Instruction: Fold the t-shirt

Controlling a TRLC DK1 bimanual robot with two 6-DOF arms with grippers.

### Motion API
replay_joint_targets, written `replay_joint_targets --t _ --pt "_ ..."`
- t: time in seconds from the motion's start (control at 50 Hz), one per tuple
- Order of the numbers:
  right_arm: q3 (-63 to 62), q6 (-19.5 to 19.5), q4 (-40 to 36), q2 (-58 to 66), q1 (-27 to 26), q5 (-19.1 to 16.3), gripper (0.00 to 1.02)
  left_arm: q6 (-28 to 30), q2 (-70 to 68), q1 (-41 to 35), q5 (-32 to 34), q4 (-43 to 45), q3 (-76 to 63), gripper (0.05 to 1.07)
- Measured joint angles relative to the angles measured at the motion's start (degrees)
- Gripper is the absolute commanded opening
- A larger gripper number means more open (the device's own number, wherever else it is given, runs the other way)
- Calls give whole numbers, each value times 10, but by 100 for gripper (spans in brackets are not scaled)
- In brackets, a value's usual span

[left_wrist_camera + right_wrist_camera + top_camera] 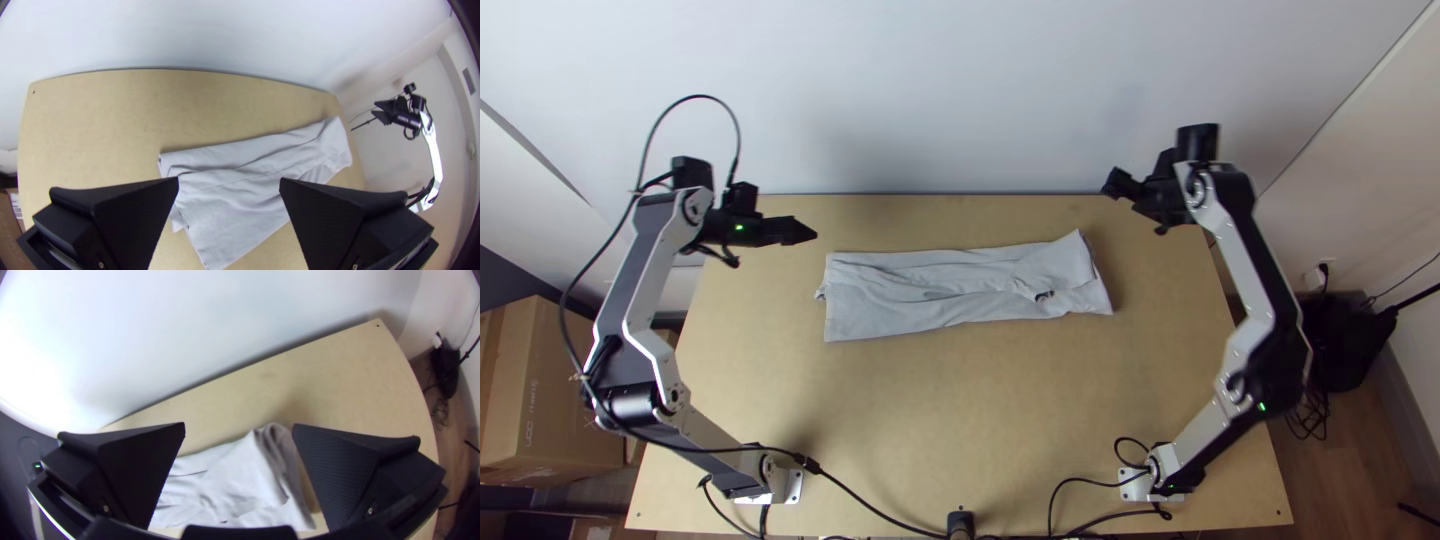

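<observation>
The t-shirt (910, 295) lay flat on the far half of the table (930, 420), folded into a long, narrow strip that ran from side to side. Creases ran along its length, and its near edge slanted a little. At the end toward my left arm, a small bit of cloth poked out past the strip; at the other end, the cloth ran up to a point on the far side, with loose folds along that end. Near there I saw a small dark spot on the cloth, though I could not tell what it was. I had neither end in my grasp. My left gripper (805, 232) hung in the air just beyond the strip's left end, and in its wrist view my two black fingers (125, 215) stood wide apart, with nothing between them. My right gripper (1120, 186) was up beyond the other end, by the table's far edge, its fingers (340, 475) spread just as wide and holding nothing. Behind the table rose a pale wall (930, 80), and a cardboard box (570, 410) sat off to my left.
</observation>
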Motion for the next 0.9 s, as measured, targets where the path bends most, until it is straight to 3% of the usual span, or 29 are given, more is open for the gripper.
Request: replay_joint_targets --t 0.18,0.34,0.64,0.9 --pt "-28 65 -7 -99 -57 -200 99 -5 -27 42 31 42 -106 103" --pt "-55 96 -14 -126 -109 -300 99 -15 -27 63 35 120 -218 103" --pt "-85 122 -17 -181 -111 -321 99 -42 -4 76 35 211 -286 103" --pt "-84 126 -25 -275 -104 -294 99 -53 3 61 28 267 -337 103"
